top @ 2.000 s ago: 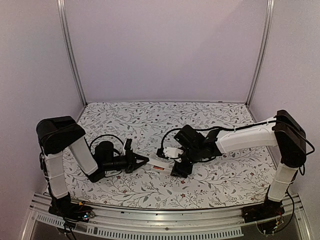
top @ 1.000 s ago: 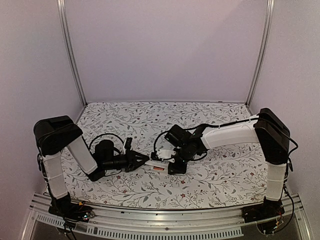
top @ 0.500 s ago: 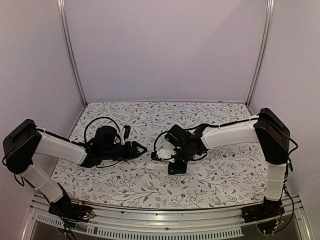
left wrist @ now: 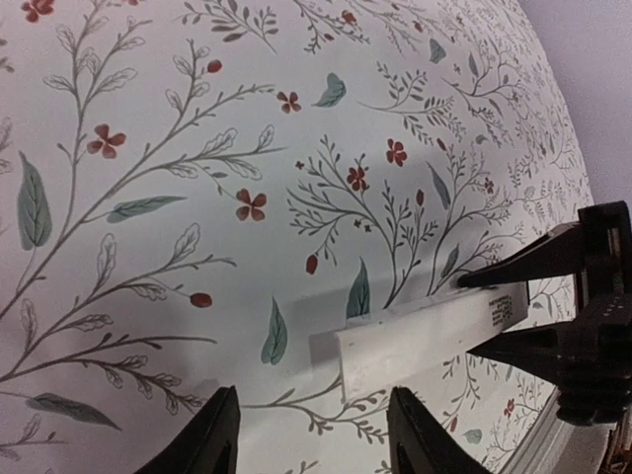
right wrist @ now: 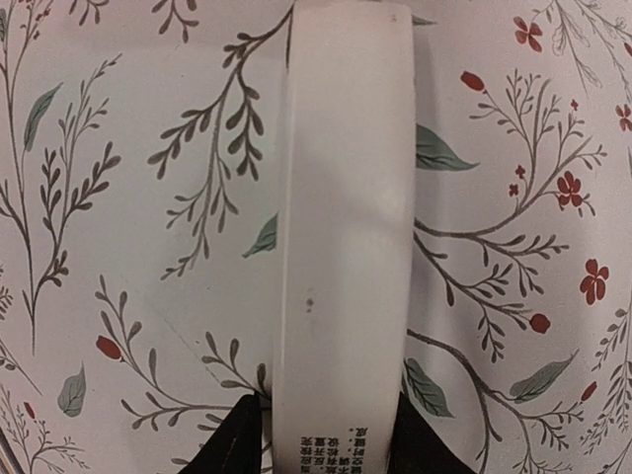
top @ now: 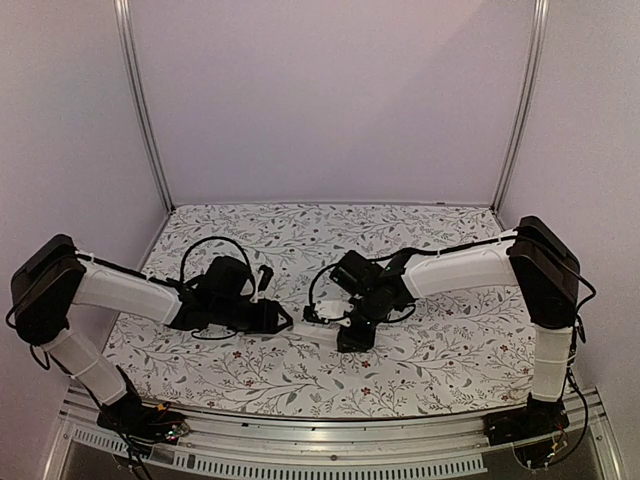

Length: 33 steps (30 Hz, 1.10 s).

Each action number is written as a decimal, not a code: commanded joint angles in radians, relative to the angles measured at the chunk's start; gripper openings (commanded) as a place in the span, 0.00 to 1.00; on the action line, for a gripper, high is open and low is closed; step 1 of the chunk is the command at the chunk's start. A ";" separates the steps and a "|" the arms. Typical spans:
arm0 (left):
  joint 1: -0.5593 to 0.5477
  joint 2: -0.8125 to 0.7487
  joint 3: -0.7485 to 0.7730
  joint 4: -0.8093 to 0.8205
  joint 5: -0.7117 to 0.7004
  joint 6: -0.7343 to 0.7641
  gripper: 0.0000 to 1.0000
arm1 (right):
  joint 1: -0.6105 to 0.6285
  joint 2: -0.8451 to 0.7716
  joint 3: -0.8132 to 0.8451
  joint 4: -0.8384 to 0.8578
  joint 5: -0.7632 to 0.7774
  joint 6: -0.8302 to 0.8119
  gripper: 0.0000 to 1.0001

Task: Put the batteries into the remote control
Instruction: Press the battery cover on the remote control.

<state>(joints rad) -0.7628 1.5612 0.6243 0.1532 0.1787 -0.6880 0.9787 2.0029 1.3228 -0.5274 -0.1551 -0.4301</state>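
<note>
Since a second ago the left arm has changed its bend, but its gripper has shifted only slightly; the left gripper (top: 284, 322) now lies just left of centre in the top view, above the floral tablecloth (top: 440, 365), pointing at the near end of the remote control (top: 316, 332); its jaws stand spread with nothing between them, and in the left wrist view its black fingers (left wrist: 212, 439) frame bare cloth at the bottom edge, the white bar's squared end just beyond them; the right gripper (top: 345, 333) sits at the bar's other end, where it was before; in the right wrist view the remote control runs straight up the middle of the frame, flat on the cloth, with small printed text at its lower end and a fingertip (right wrist: 237, 444) close against each long side; whether those jaws squeeze the bar or merely flank it I cannot tell.
</note>
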 commanded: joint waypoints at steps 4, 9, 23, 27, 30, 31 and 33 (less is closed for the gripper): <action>-0.034 0.063 0.062 -0.017 0.006 0.024 0.45 | -0.006 -0.001 0.005 -0.017 -0.006 0.006 0.40; -0.045 0.100 0.088 -0.019 0.012 0.025 0.40 | -0.006 0.002 0.006 -0.020 -0.003 0.008 0.39; -0.077 0.141 0.130 -0.015 0.034 0.025 0.26 | -0.007 0.008 0.010 -0.023 0.003 0.014 0.38; -0.083 0.154 0.142 -0.013 0.042 0.025 0.25 | -0.006 0.009 0.012 -0.022 0.002 0.014 0.38; -0.087 0.163 0.150 -0.011 0.045 0.026 0.24 | -0.007 0.009 0.010 -0.023 0.003 0.015 0.38; -0.089 0.164 0.152 -0.008 0.045 0.028 0.24 | -0.006 0.011 0.010 -0.023 0.002 0.014 0.38; -0.094 0.167 0.159 -0.009 0.047 0.028 0.24 | -0.006 0.010 0.010 -0.023 0.002 0.014 0.38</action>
<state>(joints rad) -0.8341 1.7058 0.7559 0.1371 0.2054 -0.6651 0.9787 2.0029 1.3228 -0.5343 -0.1543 -0.4229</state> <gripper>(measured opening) 0.245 0.380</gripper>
